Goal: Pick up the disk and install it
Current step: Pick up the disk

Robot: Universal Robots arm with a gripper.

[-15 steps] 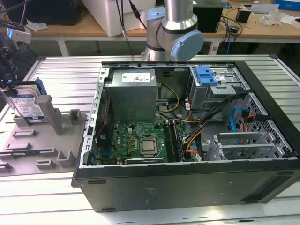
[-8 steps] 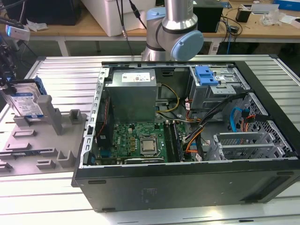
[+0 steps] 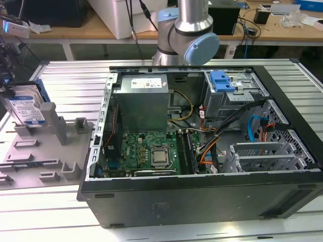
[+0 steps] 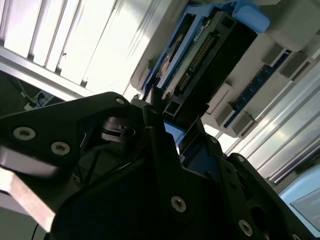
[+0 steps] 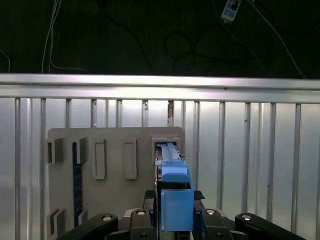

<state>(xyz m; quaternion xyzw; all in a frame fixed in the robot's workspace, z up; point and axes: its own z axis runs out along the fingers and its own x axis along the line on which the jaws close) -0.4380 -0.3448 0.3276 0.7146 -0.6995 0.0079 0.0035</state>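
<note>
Disk (image 3: 26,107) stands on edge in a slot of the grey fixture plate (image 3: 50,151), at the plate's far end in the exterior view. Label side faces the plate's empty slots. The blue carrier frames the drive body.

First wrist view: looking down on the fixture plate (image 5: 115,200), the disk's long blue strip (image 5: 175,172) rises from its slot. The claw (image 5: 175,196) sits over it, black fingers tight against both sides of the strip, no gap seen. Claw reads as closed on the disk.

Second wrist view: the disk (image 4: 200,65) shows its circuit-board side. The claw (image 4: 175,125) is at its near end, one finger (image 4: 159,135) lying along the edge.

Open computer case (image 3: 202,201) lies on the ribbed bench (image 3: 75,75), just beside the fixture plate toward the exterior view's right. Arm (image 3: 189,30) rises behind the case, well apart from the plate.
</note>
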